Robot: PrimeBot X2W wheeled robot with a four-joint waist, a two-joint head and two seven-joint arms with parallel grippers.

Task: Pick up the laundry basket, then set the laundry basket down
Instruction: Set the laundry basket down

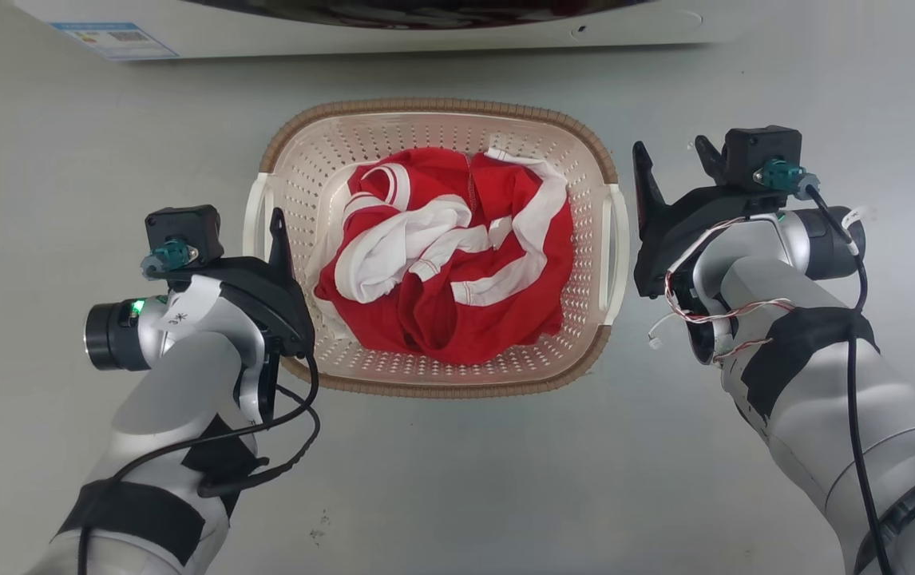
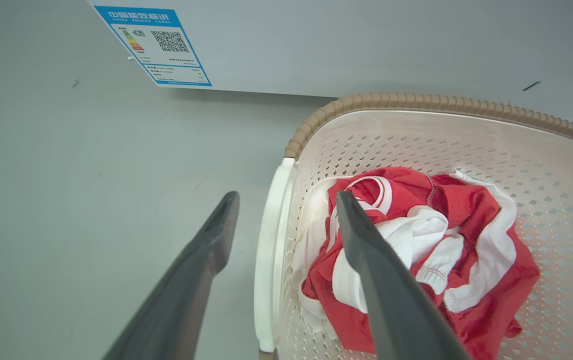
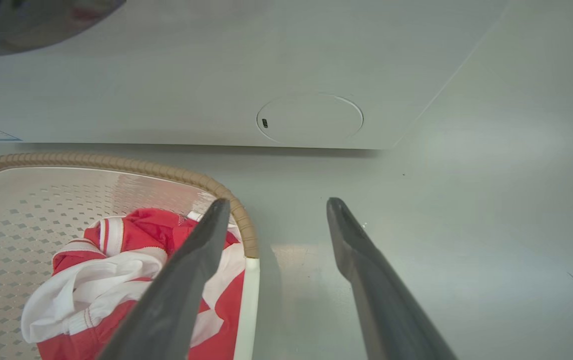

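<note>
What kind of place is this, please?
Probably a laundry area. A white washing machine with an energy label stands on a grey floor, and in front of it a laundry basket holds a red and white garment.

Silver forearms (image 1: 821, 431), black tape bands (image 1: 801, 343) — dark claw fingers (image 2: 394, 300), black cables (image 1: 852, 399)

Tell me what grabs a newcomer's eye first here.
The crumpled red-and-white garment heaped in the cream laundry basket, which sits on the floor just in front of the white washing machine. Next, the two open pincers flanking it: the left pincer straddles a white side handle, one finger over the basket, one outside; the right pincer is wholly outside the other handle.
</note>
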